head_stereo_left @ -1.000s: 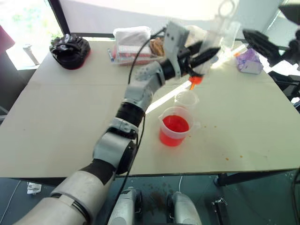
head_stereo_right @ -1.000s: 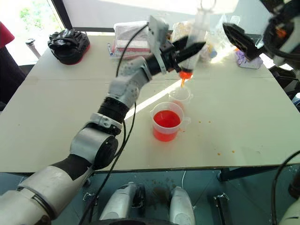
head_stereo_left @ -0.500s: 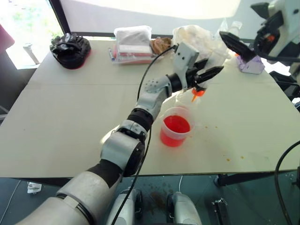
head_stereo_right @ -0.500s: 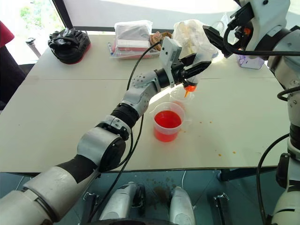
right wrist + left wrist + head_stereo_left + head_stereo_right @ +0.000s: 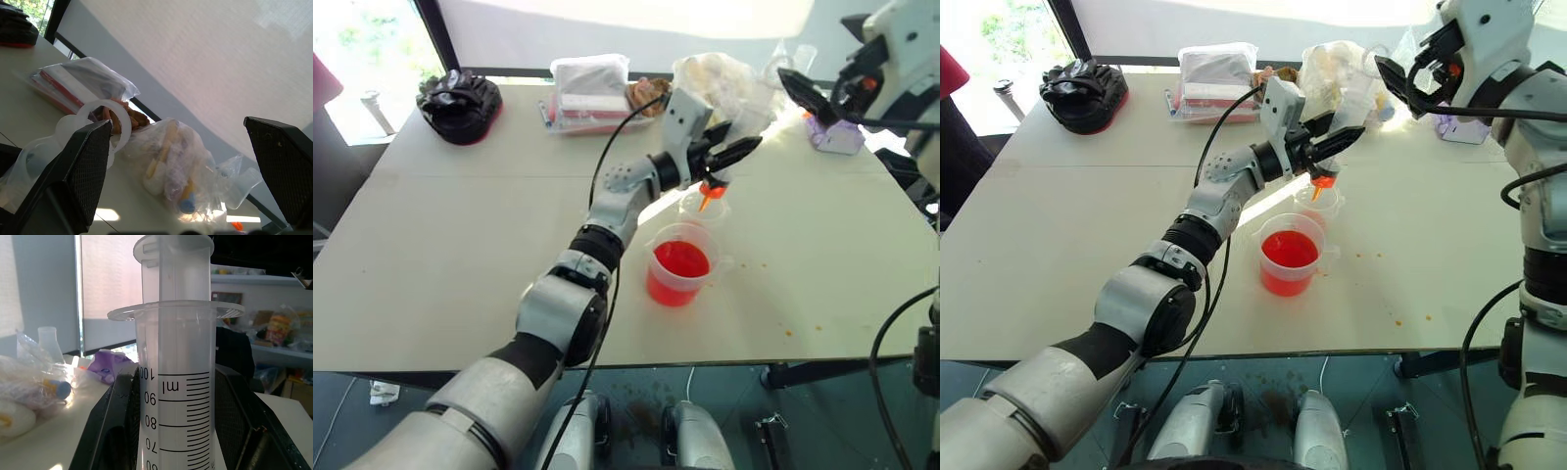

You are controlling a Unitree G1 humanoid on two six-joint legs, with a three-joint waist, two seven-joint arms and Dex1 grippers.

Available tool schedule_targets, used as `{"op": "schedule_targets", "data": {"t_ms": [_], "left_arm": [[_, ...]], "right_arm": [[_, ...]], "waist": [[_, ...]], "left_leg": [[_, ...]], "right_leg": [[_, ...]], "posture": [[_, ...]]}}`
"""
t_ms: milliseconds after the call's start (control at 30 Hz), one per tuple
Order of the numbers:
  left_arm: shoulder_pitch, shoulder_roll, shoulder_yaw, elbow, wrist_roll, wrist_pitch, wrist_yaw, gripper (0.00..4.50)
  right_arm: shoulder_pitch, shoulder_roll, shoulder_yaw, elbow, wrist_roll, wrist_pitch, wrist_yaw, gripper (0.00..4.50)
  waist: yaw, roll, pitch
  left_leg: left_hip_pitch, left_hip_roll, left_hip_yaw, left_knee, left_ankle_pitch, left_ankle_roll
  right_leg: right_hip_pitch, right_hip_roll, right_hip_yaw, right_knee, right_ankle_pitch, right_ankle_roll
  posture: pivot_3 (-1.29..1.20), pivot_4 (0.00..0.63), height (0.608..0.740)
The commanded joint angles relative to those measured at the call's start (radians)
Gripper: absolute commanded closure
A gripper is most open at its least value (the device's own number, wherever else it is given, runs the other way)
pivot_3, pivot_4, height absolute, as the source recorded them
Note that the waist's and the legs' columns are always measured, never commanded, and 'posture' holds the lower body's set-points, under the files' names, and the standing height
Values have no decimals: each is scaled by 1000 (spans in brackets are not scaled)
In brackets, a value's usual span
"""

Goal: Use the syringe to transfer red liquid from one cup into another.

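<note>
Now the syringe (image 5: 1332, 157) hangs over the small cup (image 5: 1318, 203).
Left gripper (image 5: 1330, 147) clamps it upright for emptying; right gripper (image 5: 1400, 78), at 1 o'clock, gapes.

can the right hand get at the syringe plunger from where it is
Probably yes: the open right hand hangs just beside the plunger top, nothing between them, while the left hand holds the syringe upright over the small cup.

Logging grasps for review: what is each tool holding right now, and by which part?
Left tool grips the syringe around its barrel, orange tip over the smaller cup. Right tool holds nothing.
</note>
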Motion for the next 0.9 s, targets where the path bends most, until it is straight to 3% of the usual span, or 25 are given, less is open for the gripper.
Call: {"op": "schedule_targets", "data": {"t_ms": [33,267,900], "left_arm": [[-43,-23,-1,-41,7,-54,-15,3011],[-63,-35,15,-10,13,-73,-5,3011],[-141,-17,96,-37,-48,-42,30,3011]], "right_arm": [[-35,17,18,58,-59,-31,7,871],[-40,69,49,20,-62,-12,50,4466],[142,239,51,-208,-22,178,66,4466]], "waist": [[-1,0,0],[1,0,0],[-1,0,0]], "left_leg": [[0,0,0,0,0,0],[0,0,0,0,0,0],[0,0,0,0,0,0]], "right_leg": [[0,0,0,0,0,0],[0,0,0,0,0,0],[0,0,0,1,0,0]], "posture": [[0,150,740],[0,150,740],[0,150,740]]}}
